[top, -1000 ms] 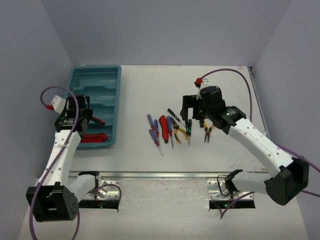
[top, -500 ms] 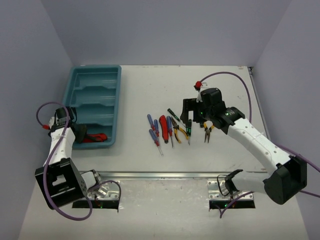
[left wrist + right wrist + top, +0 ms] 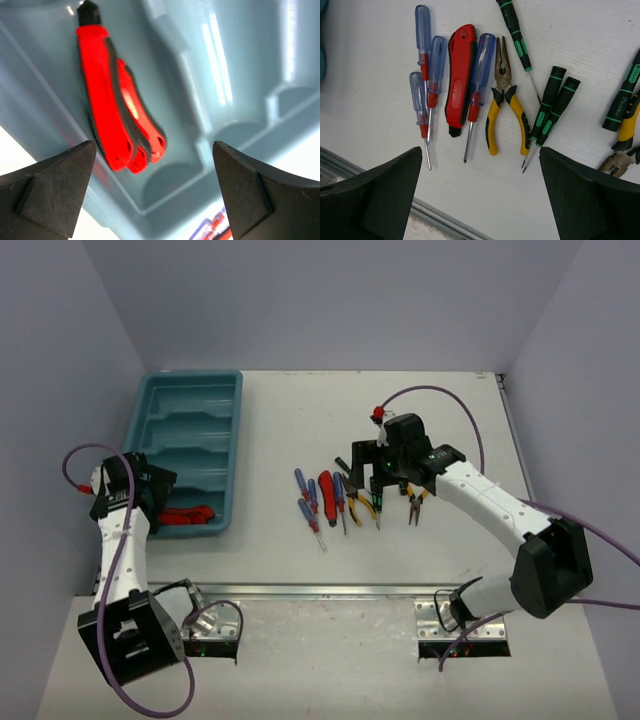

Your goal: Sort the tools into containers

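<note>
The teal tray [image 3: 150, 405] lies at the left, its containers running side by side. Red-handled tools [image 3: 120, 115] rest in the nearest compartment [image 3: 187, 515]. My left gripper [image 3: 155, 200] hangs open just above them, holding nothing; in the top view it [image 3: 150, 495] is over the tray's near left corner. Mid-table lie blue screwdrivers [image 3: 422, 85], a red-handled cutter [image 3: 459, 77], yellow pliers [image 3: 506, 107] and green-and-black screwdrivers [image 3: 550, 115]. My right gripper [image 3: 480, 195] hovers open above this row, with its arm [image 3: 365, 465] over the pliers.
A second pair of yellow pliers [image 3: 415, 502] and another green-and-black screwdriver [image 3: 622, 100] lie right of the row. A metal rail [image 3: 320, 590] runs along the table's near edge. Grey walls close in the left, right and far sides.
</note>
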